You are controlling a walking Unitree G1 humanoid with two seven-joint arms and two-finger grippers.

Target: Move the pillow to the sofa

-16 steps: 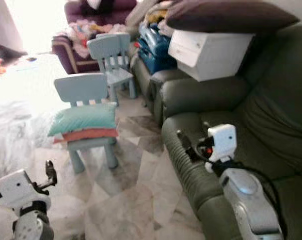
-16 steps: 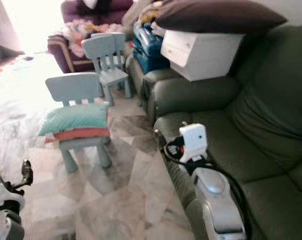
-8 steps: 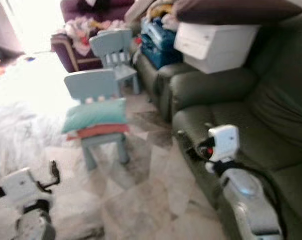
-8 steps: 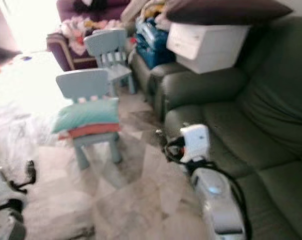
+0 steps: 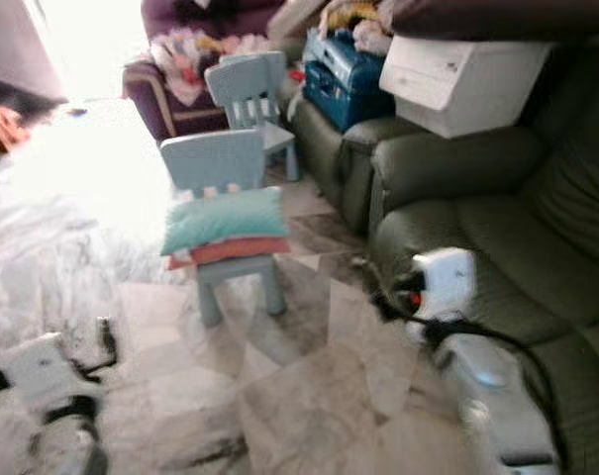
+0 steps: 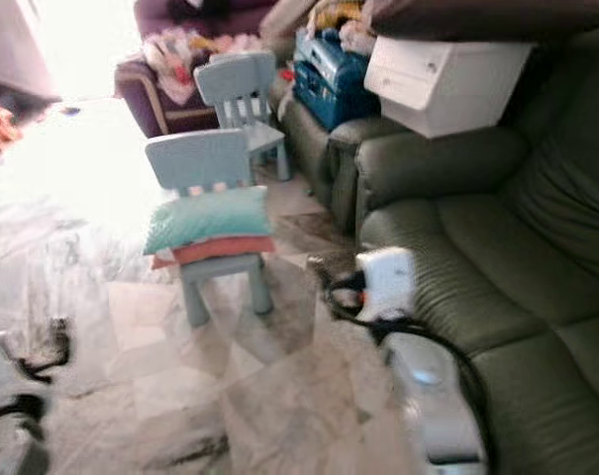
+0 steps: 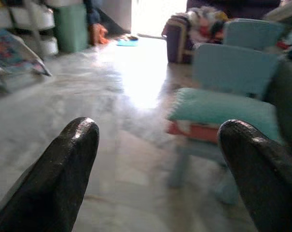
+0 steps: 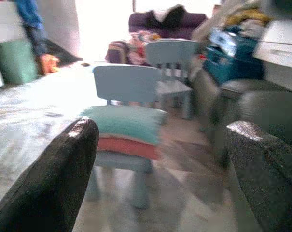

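Note:
A teal pillow lies on top of a coral pillow, both on the seat of a small light-blue chair in the middle of the floor. The dark green sofa runs along the right. My right gripper is open and empty, held low by the sofa's front edge, with the chair and its pillows some way ahead of it. My left gripper is also open and empty, low at the left; the teal pillow lies further off.
A second blue chair stands behind the first. A white drawer box with a dark cushion sits on the sofa arm, blue bags beside it. A purple armchair holds clothes. Pale marble floor spreads left.
The whole picture has slid to the right and blurred, so the camera has turned left. Chair, pillows and sofa keep their places; both arms hold the same pose.

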